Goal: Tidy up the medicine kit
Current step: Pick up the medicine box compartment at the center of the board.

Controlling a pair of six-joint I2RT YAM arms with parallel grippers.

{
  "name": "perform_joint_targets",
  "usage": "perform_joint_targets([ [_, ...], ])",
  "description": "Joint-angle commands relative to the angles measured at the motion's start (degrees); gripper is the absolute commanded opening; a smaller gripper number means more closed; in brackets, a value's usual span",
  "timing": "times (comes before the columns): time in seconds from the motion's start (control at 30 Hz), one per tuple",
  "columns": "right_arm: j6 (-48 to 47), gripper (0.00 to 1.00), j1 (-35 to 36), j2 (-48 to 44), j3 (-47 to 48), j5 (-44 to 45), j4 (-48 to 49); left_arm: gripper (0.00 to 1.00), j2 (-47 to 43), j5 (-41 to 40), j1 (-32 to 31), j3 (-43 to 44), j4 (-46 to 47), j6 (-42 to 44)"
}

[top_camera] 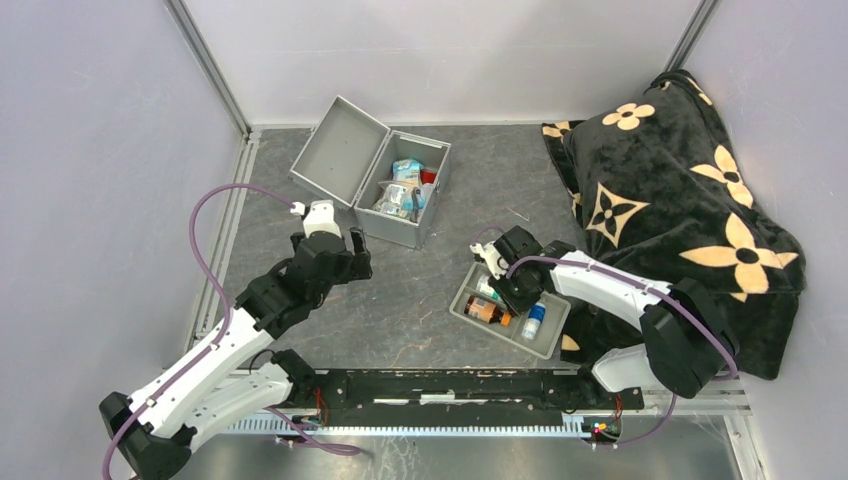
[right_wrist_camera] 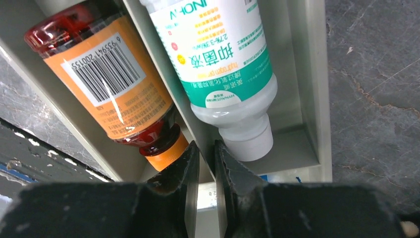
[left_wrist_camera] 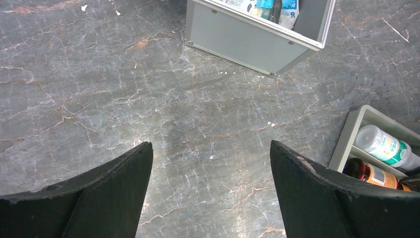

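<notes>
Left tool point(left_wrist_camera: 210, 148) is hovering wide apart over the worktop point(left_wrist_camera: 99, 99). Medicine kit point(top_camera: 395, 232) is sitting lid-open at the back. Right tool point(right_wrist_camera: 205, 148) is nearly together, straddling the tray point(right_wrist_camera: 297, 148) divider between amber bottle point(right_wrist_camera: 114, 84) and white bottle point(right_wrist_camera: 223, 59). Can't tell if it's clamped. Risk: pinching the divider means lifting the tray and spilling bottles.

The medicine kit point(top_camera: 340, 150) was matt grey metal, the tray point(top_camera: 553, 328) smooth plastic, the blanket point(top_camera: 680, 200) plush cloth (velvety, almost), the tabletop point(top_camera: 420, 300) faintly glossy.

Medicine kit point(top_camera: 338, 152) contents too small, perhaps packets point(top_camera: 400, 196).
</notes>
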Motion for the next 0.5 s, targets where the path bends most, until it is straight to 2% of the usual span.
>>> perform_joint_targets([
  [0.0, 3.59, 0.22, 0.15, 0.15, -1.52, -0.73, 4.29, 0.93, 0.38, 0.08, -0.09, 0.42, 2.10, 1.80],
  [0.1, 4.47, 0.22, 0.37, 0.39, -2.25, -0.10, 5.46, 0.93, 0.66, 0.08, -0.14, 0.47, 2.08, 1.80],
  [0.17, 5.02, 0.17, 0.40, 0.21, -2.67, 0.46, 6.35, 0.93, 0.91, 0.08, -0.09, 0.51, 2.14, 1.87],
  [0.3, 7.08, 0.01, 0.47, -2.61, -3.36, 0.65, 9.71, 0.93, 1.19, -0.60, -0.09, 0.47, 2.19, 1.80],
  [0.47, 10.83, 0.00, 0.41, -6.73, -4.94, 0.50, 15.81, 0.94, 3.88, -2.63, 0.86, 1.08, 2.08, 1.16],
])
